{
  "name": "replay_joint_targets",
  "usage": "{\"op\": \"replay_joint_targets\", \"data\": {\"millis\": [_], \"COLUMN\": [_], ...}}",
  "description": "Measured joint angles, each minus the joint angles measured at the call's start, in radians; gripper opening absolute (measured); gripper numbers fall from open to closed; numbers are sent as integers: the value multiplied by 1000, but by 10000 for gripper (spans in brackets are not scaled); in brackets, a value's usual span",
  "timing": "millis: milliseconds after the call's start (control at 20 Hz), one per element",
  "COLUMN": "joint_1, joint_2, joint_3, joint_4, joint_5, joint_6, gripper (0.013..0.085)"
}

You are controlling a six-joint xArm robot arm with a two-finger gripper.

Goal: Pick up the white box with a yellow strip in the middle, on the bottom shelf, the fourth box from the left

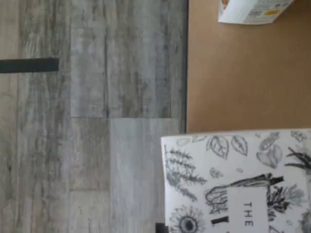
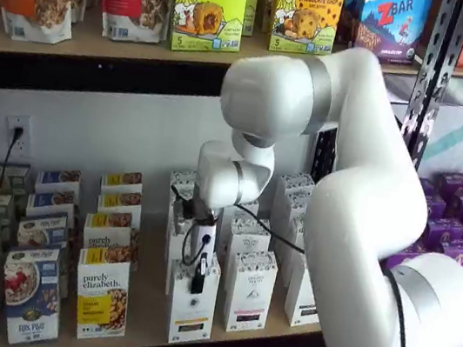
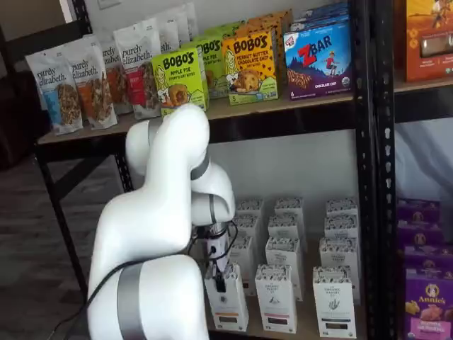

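The white box stands at the front of the bottom shelf (image 2: 138, 317) in both shelf views (image 2: 189, 312) (image 3: 228, 303), with a speckled band at its top and a short yellow strip low on its front. My gripper (image 2: 198, 272) (image 3: 220, 273) hangs straight down onto the top of this box. One black finger lies over its upper front face; the other is hidden, so I cannot tell whether the gripper grips it. The box rests on the board. The wrist view shows its leaf-patterned top (image 1: 238, 179) close up, over the tan board (image 1: 233, 77).
A "purely elizabeth" box (image 2: 102, 294) stands just left of the white box. Similar white cartons with a reddish strip (image 2: 250, 291) (image 3: 276, 297) and a dark strip (image 3: 333, 301) stand to its right, with more rows behind. Purple boxes (image 2: 459, 236) fill the neighbouring bay. The grey floor (image 1: 97, 121) lies beyond the rail.
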Motion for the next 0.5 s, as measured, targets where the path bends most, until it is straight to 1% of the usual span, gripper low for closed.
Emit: {"op": "replay_joint_targets", "data": {"millis": [500], "joint_1": [37], "joint_2": [-191], "joint_3": [260], "joint_4": [-44], "joint_5": [-74], "joint_6": [75], "gripper": [530]}}
